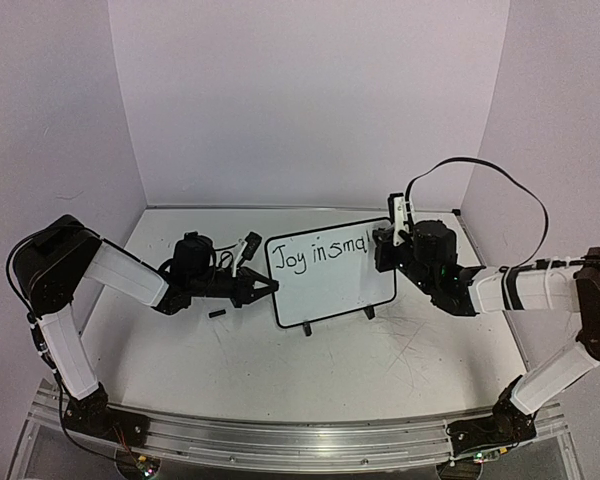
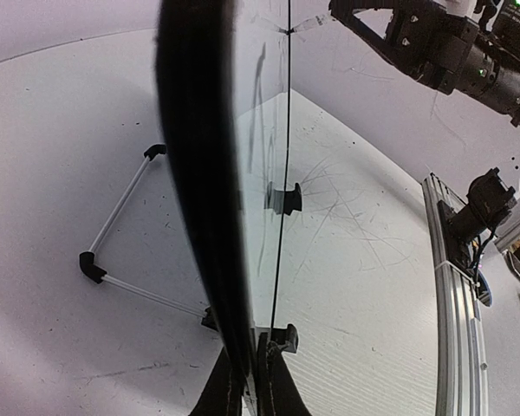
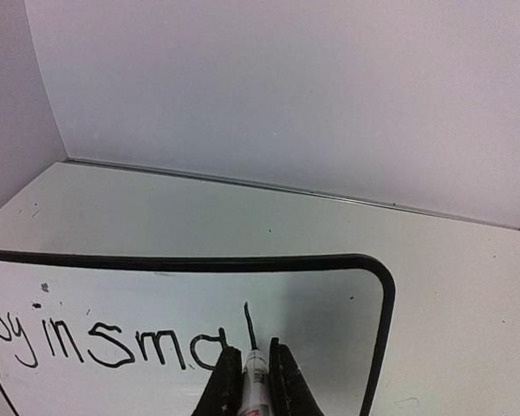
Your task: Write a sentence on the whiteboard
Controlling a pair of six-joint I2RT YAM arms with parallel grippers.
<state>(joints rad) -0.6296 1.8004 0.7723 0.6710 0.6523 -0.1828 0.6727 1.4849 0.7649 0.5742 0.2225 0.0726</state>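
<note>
**Right pincer** [image 3: 253, 362]: closed on a marker [image 3: 256, 388]. The white barrel sits between the two fingers and the tip touches the whiteboard [image 3: 329, 299] at the foot of a fresh upright stroke.

**Left pincer** [image 2: 248, 381]: clamped on the whiteboard's left frame edge, about halfway up, with one finger on each face.

**Whiteboard**: stands upright mid-surface [image 1: 380, 350] on its two black feet [image 1: 370, 313], between the two arms, tilted slightly back.
- Handling, as a judgement: light, thin and stiff, with a slick face. It will likely skid or rock under pen pressure.
- Hold it by the frame, never on the writing area, and press gently.

**Sentence** [image 1: 318, 257]: one line so far, reading "Joy in smal". It runs close to the right frame, so you have little room left on that line.

**Arms**:
- The right forearm reaches in from the right. Its wrist is level with the lettering and the marker points at the board.
- The left arm is folded low, with its forearm lying close over the surface.

**Loose item**: a small black piece [image 1: 217, 314] lies near the left pincer. It is too small to identify.
</note>
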